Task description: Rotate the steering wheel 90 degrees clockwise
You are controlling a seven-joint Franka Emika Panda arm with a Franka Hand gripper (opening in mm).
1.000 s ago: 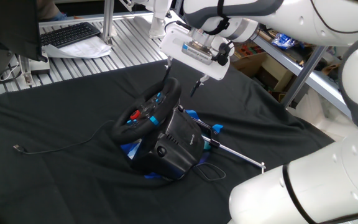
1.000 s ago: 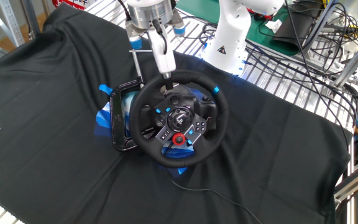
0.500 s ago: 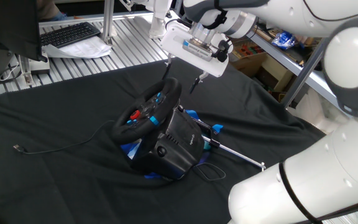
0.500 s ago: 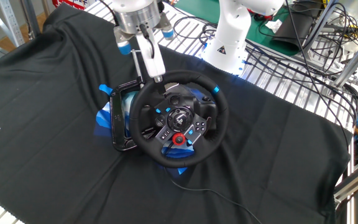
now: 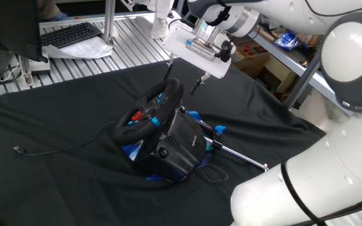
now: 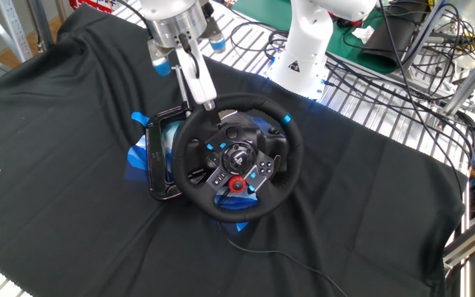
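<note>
place: likely robotics lab | cues: aluminium frame (image 5: 105,25), keyboard (image 5: 71,34), cables (image 6: 419,41)

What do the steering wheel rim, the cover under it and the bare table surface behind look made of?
Steering wheel: rim looks like matte black rubber or leather-like wrap, with little glare; the hub buttons appear to be glossy plastic. Black cloth: woven fabric, going by its soft folds and creases and dull finish. Table: apparently bare metal, probably aluminium, silvery with parallel ribs that catch the light.

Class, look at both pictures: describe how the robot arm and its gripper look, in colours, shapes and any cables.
The arm has bulky, rounded white links with grey joint bands. Its gripper has a flat white rectangular body with a silvery mounting ring and two slim dark fingers. Blue fittings sit at the wrist.
</note>
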